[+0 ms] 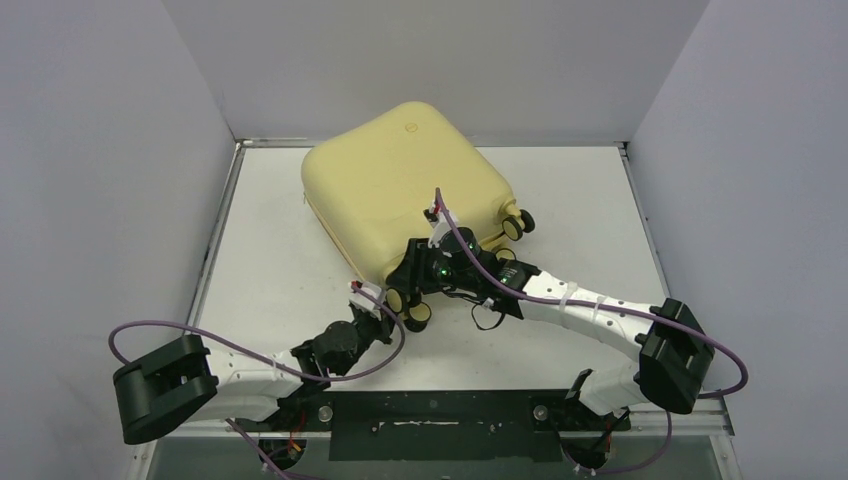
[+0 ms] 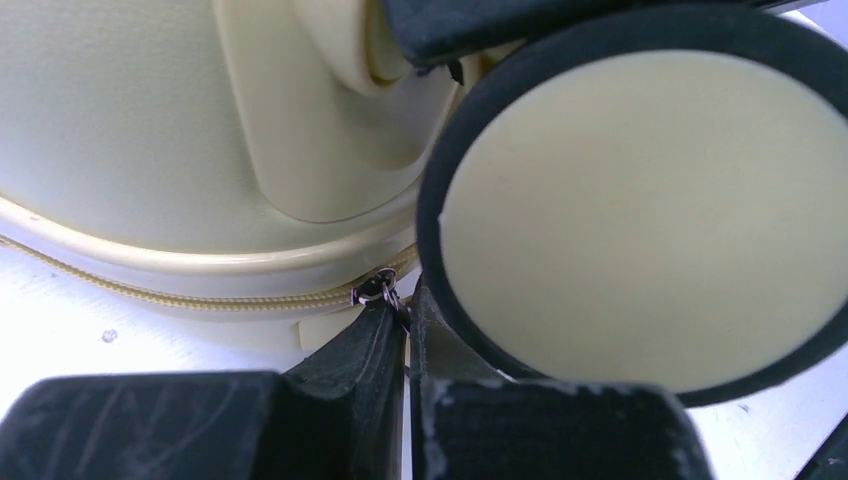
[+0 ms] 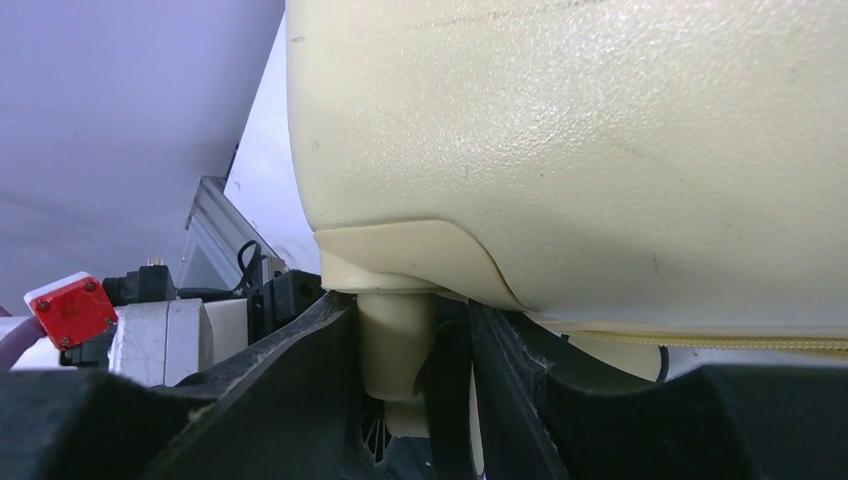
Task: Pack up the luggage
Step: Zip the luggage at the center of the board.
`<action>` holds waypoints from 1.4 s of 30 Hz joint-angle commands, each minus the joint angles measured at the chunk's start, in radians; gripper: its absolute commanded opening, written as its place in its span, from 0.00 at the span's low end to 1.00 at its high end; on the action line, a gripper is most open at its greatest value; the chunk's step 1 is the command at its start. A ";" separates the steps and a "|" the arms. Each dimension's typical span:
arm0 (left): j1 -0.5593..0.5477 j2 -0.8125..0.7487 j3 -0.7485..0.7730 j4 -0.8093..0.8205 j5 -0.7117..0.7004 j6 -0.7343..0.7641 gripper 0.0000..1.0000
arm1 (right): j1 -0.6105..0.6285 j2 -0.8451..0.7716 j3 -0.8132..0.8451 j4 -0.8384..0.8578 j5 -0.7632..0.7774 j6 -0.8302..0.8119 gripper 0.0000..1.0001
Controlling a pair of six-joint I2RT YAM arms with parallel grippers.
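Note:
The luggage (image 1: 400, 185) is a pale yellow hard-shell suitcase lying shut and turned at an angle at the back middle of the table. At its near corner, my right gripper (image 1: 414, 268) is shut on a wheel post (image 3: 395, 350) of the luggage, one finger on each side of the cream stem. My left gripper (image 2: 408, 306) is shut on the small metal zipper pull (image 2: 376, 289) on the zipper line (image 2: 150, 292), right beside a black-rimmed cream wheel (image 2: 640, 210). In the top view the left gripper (image 1: 372, 298) sits at the case's near edge, next to the near wheels (image 1: 412, 312).
The white table (image 1: 270, 260) is bounded by grey walls at the back and both sides, with a metal rim (image 1: 215, 230) along the left. Two more wheels (image 1: 517, 224) stick out on the case's right side. Purple cables loop around both arms.

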 commanded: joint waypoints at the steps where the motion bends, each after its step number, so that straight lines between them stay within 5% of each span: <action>1: -0.021 0.057 0.072 0.289 0.217 -0.003 0.00 | 0.037 0.080 -0.040 0.050 0.059 0.073 0.00; 13: -0.014 0.063 0.045 0.371 0.265 0.019 0.00 | 0.058 0.096 -0.047 0.170 0.036 0.133 0.00; 19: 0.047 0.078 0.072 0.325 0.456 0.047 0.00 | 0.059 0.141 -0.005 0.161 -0.077 0.140 0.00; 25: 0.061 0.074 0.070 0.376 0.502 0.097 0.00 | 0.058 0.137 0.001 0.169 -0.112 0.164 0.00; 33: 0.129 0.081 0.156 0.305 0.849 0.179 0.00 | 0.058 0.157 0.026 0.173 -0.196 0.162 0.00; 39: 0.131 0.134 0.169 0.306 0.858 0.211 0.00 | 0.049 0.164 0.023 0.170 -0.211 0.146 0.00; 42: 0.129 0.122 0.152 0.326 0.798 0.183 0.18 | 0.040 0.153 0.029 0.133 -0.204 0.125 0.00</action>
